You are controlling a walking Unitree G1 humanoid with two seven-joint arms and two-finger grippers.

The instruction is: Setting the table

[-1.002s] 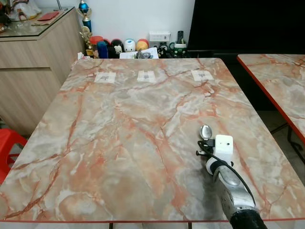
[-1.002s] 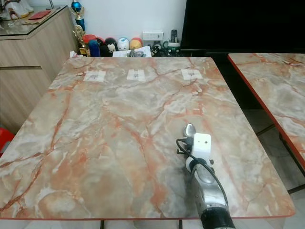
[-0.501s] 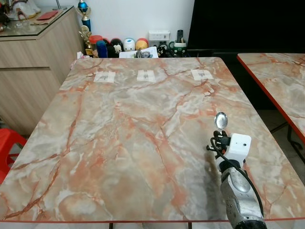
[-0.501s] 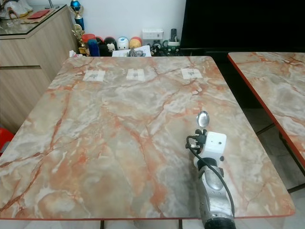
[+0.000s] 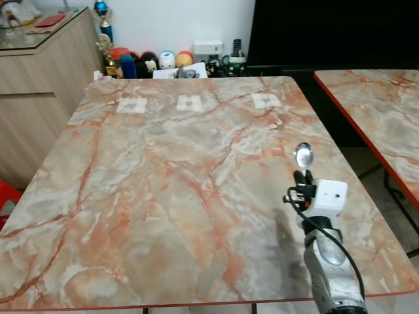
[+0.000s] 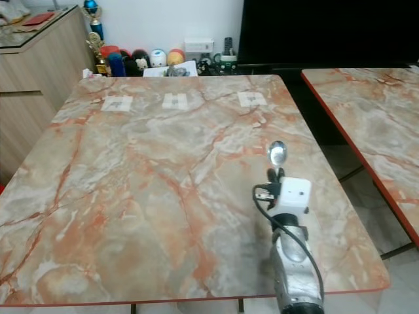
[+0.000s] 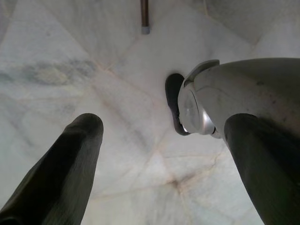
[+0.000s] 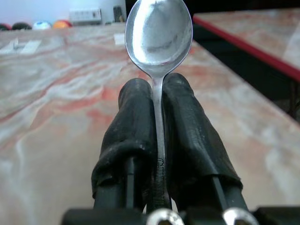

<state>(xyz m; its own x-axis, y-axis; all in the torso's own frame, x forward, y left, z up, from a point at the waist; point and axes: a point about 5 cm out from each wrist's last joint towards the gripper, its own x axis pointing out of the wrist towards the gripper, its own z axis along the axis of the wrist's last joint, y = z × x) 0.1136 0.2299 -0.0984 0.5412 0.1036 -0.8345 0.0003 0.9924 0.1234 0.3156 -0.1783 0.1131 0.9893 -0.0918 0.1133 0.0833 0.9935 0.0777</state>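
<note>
Since a second ago your right gripper (image 5: 301,176) has raised the spoon (image 5: 303,155) almost straight up over the marble table (image 5: 163,170), and the bowl now sits higher above the tabletop than it did. Part of the shift across the head views is the camera turning, so don't read all of it as arm travel. The two black fingers (image 8: 136,122) are clamped tight on the spoon's handle, with the bowl sticking out past the fingertips and pointing toward the far end of the table, where three pale paper patches (image 5: 188,103) lie in a row. The spoon looks to be held above the marble rather than resting on it, though you can't be sure of the gap. Your left gripper (image 7: 159,140) hangs idle over pale floor tiles, fingers spread wide and holding nothing. By the look of it the spoon is being carried to its place and has yet to be set down.
</note>
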